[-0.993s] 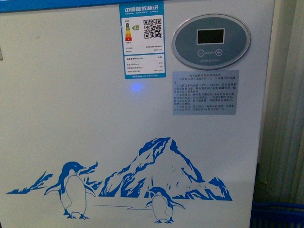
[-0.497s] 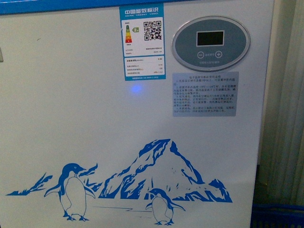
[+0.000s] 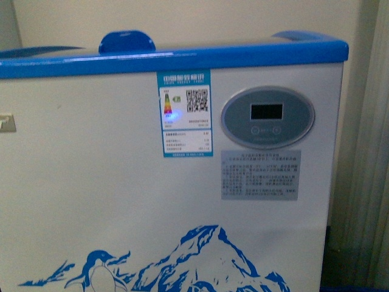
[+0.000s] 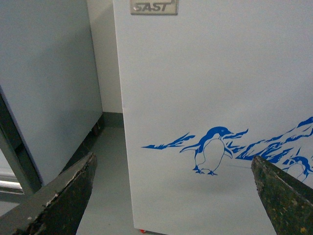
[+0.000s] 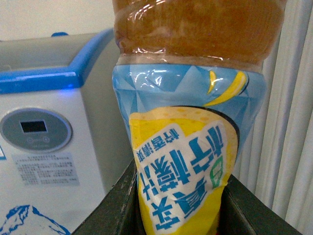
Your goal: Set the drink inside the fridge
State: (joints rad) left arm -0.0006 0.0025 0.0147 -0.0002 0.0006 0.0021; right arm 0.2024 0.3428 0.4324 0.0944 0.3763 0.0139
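Bottle of amber drink (image 5: 190, 122), yellow-labelled plastic, seemingly upright, clamped in right gripper (image 5: 183, 210) before white blue-rimmed chest fridge (image 3: 109, 194); left gripper (image 4: 173, 196) gapes.

Smooth white-painted fridge (image 3: 121, 201) with glossy blue plastic rim (image 3: 182, 59); clear glossy plastic drink bottle (image 5: 195, 29); scuffed matt left fingers (image 4: 66, 196).

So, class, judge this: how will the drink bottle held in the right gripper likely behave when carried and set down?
The bottle looks full of amber drink, so probably heavy for its size. Its glossy wrapper could slip in the right gripper. Thin clear plastic likely dents if squeezed.
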